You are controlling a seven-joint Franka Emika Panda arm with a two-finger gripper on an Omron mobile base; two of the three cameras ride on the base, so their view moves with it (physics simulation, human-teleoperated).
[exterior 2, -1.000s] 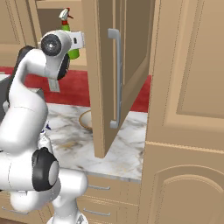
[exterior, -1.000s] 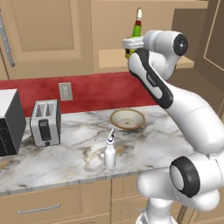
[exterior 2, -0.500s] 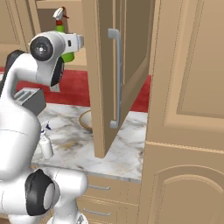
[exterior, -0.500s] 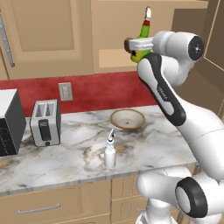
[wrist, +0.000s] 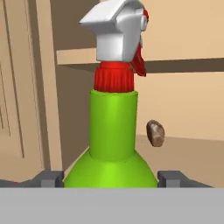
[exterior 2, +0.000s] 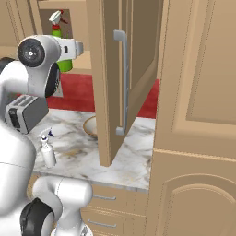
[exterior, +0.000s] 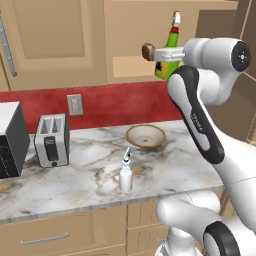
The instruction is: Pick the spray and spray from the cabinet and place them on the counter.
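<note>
My gripper (exterior: 163, 55) is shut on the green spray (exterior: 169, 64) with the red-white top, holding it upright in front of the open cabinet (exterior: 220, 22). In the hand view the green spray (wrist: 113, 131) stands between my gripper's (wrist: 111, 178) two dark tips, with the cabinet shelf (wrist: 192, 159) behind it. From the right, the green spray (exterior 2: 62, 62) pokes up beside the white hand. The white spray (exterior: 125, 175) stands upright on the marble counter (exterior: 85, 172) near its front edge, also seen as the white spray (exterior 2: 47, 153).
A small brown lump (wrist: 155, 133) lies on the shelf behind the bottle. The open cabinet door (exterior 2: 120, 73) with its silver handle juts out over the counter. A bowl (exterior: 145, 136), a toaster (exterior: 51, 139) and a dark appliance (exterior: 11, 142) sit on the counter.
The hand has carried the green spray rightward in the left base view and a little lower, and the arm's elbow has swung. The white spray has stayed in place.
</note>
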